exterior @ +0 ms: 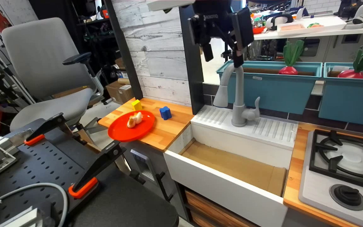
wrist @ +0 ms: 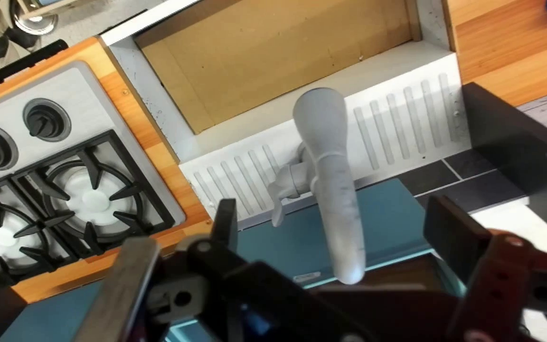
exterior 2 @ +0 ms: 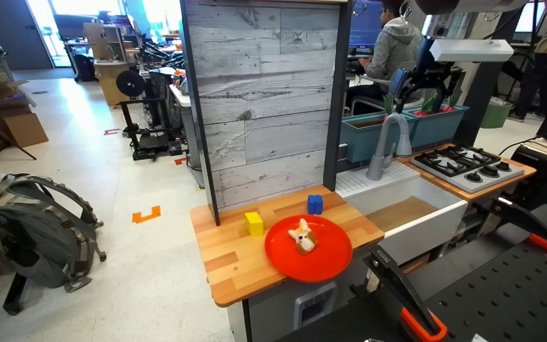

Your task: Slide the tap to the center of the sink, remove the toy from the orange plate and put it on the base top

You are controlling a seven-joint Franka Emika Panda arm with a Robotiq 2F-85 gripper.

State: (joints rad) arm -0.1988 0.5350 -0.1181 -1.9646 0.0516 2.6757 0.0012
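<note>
Note gripper (exterior: 223, 57) spread wide, empty, above the back rim of the sink (exterior: 241, 145). Find tap (exterior: 239, 91) upright mid-rim, below gripper, with spout toward sink's inside, crosswise to closing line; presumably leave it and move across to toy.

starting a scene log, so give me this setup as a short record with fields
tap: upright on the back rim of the sink, between ribbed sections
hand: open, near tap's top, gripping nothing
toy: dog-shaped, on the orange plate
orange plate: on the countertop, overhanging its edge
yellow block: on the countertop
blue block: on the countertop
stove: beside the sink
</note>
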